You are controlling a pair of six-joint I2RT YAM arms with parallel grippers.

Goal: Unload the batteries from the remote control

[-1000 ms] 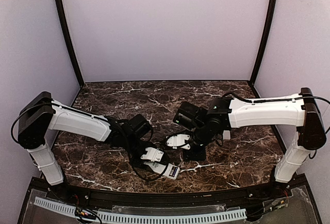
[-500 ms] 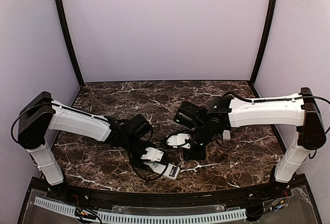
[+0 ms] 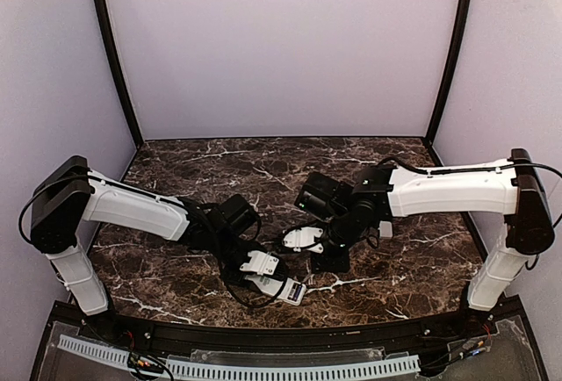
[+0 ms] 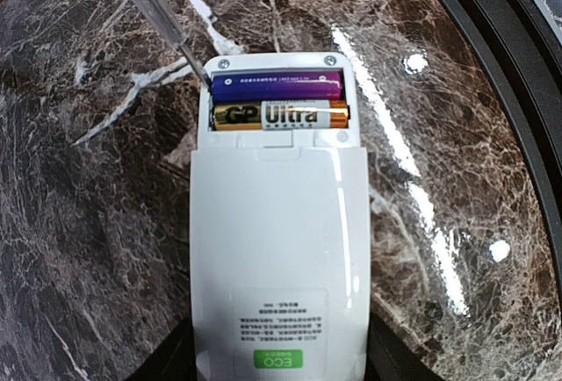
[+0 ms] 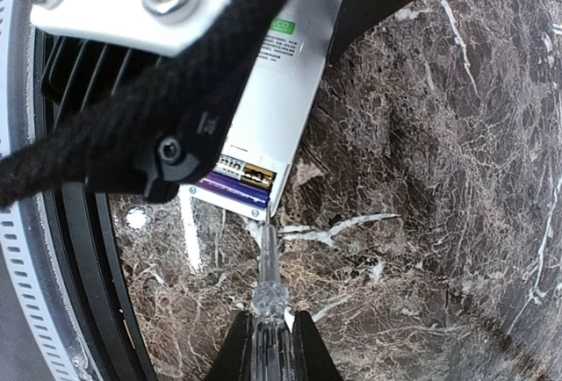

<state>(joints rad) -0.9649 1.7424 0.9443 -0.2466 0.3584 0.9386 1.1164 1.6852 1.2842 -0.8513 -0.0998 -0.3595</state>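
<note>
Between left fingers [image 4: 171,359]: gripping the remote control [image 4: 277,249]. Just beyond: open compartment [image 4: 279,63], both batteries [image 4: 279,116] inside. Farther: screwdriver [image 4: 149,8] clenched by right fingers [image 5: 230,355], tip at compartment corner. Unchanged since a second ago: no battery out.

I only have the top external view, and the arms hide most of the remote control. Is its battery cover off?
Observer: Yes. In the left wrist view the remote control lies back up with its compartment uncovered.
Operator: Are the batteries in it?
Observer: Both are: a purple battery and a gold battery side by side.
Operator: What is the right arm holding?
Observer: The right gripper is shut on a clear-handled screwdriver, whose tip is at the compartment's corner by the purple battery.
</note>
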